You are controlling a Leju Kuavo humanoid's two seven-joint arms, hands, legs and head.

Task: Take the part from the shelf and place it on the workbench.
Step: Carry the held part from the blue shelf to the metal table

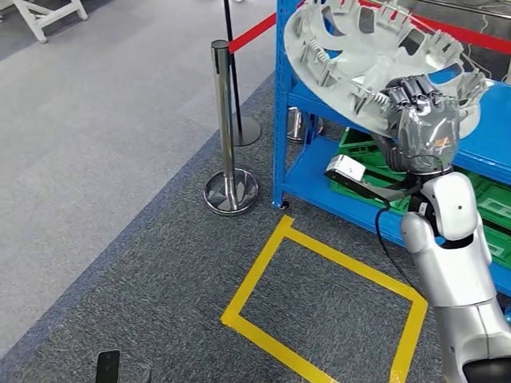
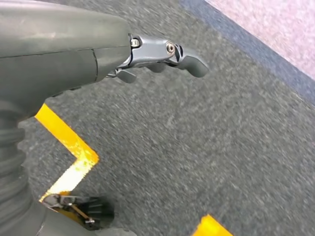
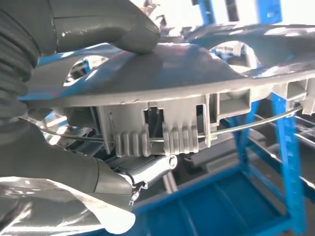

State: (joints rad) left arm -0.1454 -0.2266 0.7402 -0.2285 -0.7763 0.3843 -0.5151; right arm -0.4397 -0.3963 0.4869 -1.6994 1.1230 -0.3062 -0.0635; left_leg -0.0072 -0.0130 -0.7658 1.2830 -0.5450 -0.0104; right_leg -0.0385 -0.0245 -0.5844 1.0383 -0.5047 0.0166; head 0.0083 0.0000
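Observation:
The part is a large grey round wheel cover (image 1: pixel 362 56) with cut-out spokes and clips on its underside. My right hand (image 1: pixel 421 120) grips its near rim and holds it tilted in front of the blue shelf (image 1: pixel 283 104). Close up in the right wrist view, the cover's rim (image 3: pixel 178 73) sits pinched between my thumb (image 3: pixel 111 24) on one face and my fingers (image 3: pixel 148 169) on the other. My left hand (image 2: pixel 163 51) hangs over the grey carpet with its fingers apart and nothing in them.
A yellow tape rectangle (image 1: pixel 325 303) marks the carpet before the shelf. A chrome stanchion (image 1: pixel 227 136) with a red belt stands left of the shelf's corner post. Green crates (image 1: pixel 488 199) sit on the lower shelf board. A small dark device (image 1: pixel 107 367) shows at the bottom of the head view.

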